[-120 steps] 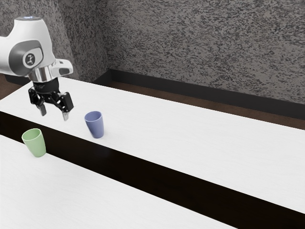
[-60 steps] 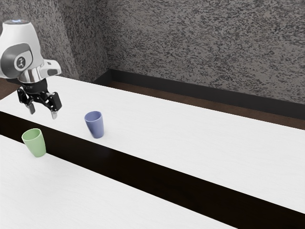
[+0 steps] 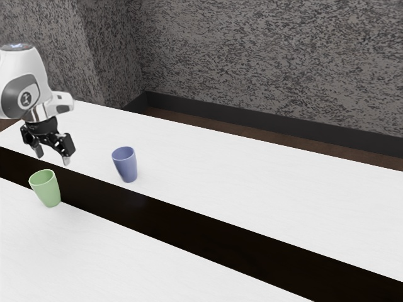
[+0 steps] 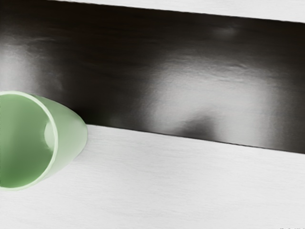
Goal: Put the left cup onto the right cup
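Observation:
A light green cup (image 3: 45,187) stands upright near the exterior view's left edge, at the border of the white surface and the dark band. A blue cup (image 3: 124,163) stands upright to its right, farther back. My gripper (image 3: 53,156) hangs open in the air above and slightly behind the green cup, holding nothing. In the wrist view the green cup (image 4: 33,140) shows its open mouth and empty inside, just off to one side under my hand.
A glossy dark band (image 3: 189,220) runs diagonally across the white table (image 3: 264,182). A speckled grey wall (image 3: 271,56) with a dark baseboard stands behind. The arm's white body (image 3: 22,82) fills the upper left corner.
My hand has moved toward the exterior view's left and slightly down, from beside the blue cup to above the green cup. The fingers stay open. Both cups are unmoved.

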`<state>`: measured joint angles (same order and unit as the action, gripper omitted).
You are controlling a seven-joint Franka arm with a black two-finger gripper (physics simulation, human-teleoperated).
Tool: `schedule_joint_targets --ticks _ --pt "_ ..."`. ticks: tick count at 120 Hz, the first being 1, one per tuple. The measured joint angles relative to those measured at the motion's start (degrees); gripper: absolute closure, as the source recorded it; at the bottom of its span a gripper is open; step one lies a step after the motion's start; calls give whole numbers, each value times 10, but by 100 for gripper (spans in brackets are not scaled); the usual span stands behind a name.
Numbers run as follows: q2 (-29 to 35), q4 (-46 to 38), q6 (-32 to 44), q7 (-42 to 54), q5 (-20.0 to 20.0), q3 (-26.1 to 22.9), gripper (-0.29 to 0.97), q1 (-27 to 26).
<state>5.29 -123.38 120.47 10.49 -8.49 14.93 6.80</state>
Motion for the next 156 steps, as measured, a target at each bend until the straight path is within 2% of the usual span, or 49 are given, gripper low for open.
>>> schedule_joint_targets --ticks 73,114,156 --pt "-44 -4 55 90 6 58 0 17" --pt "-76 1 84 145 35 74 0 36" --pt "-105 2 103 190 63 74 0 21"
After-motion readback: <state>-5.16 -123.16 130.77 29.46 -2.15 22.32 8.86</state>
